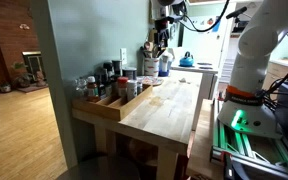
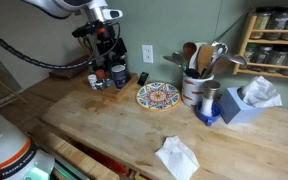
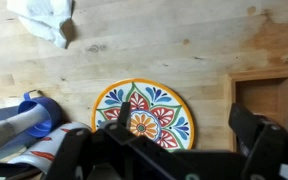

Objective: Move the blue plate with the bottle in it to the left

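The blue plate (image 2: 206, 118) sits on the wooden table at the right, with the pale bottle (image 2: 209, 98) standing upright in it. In the wrist view the blue plate (image 3: 39, 108) is at the left edge, and the bottle (image 3: 9, 132) rises from it toward the camera. My gripper (image 2: 106, 50) hangs open and empty above the jars at the back left, away from the blue plate. In the wrist view its fingers (image 3: 183, 121) frame a colourful patterned plate (image 3: 144, 112). The gripper also shows in an exterior view (image 1: 161, 42).
The patterned plate (image 2: 157, 95) lies between gripper and blue plate. A utensil holder (image 2: 192, 85) and tissue box (image 2: 248, 100) flank the blue plate. A white cloth (image 2: 177, 157) lies near the front. Jars (image 2: 109, 76) stand under the gripper. A wooden tray of jars (image 1: 109, 95) lines an edge.
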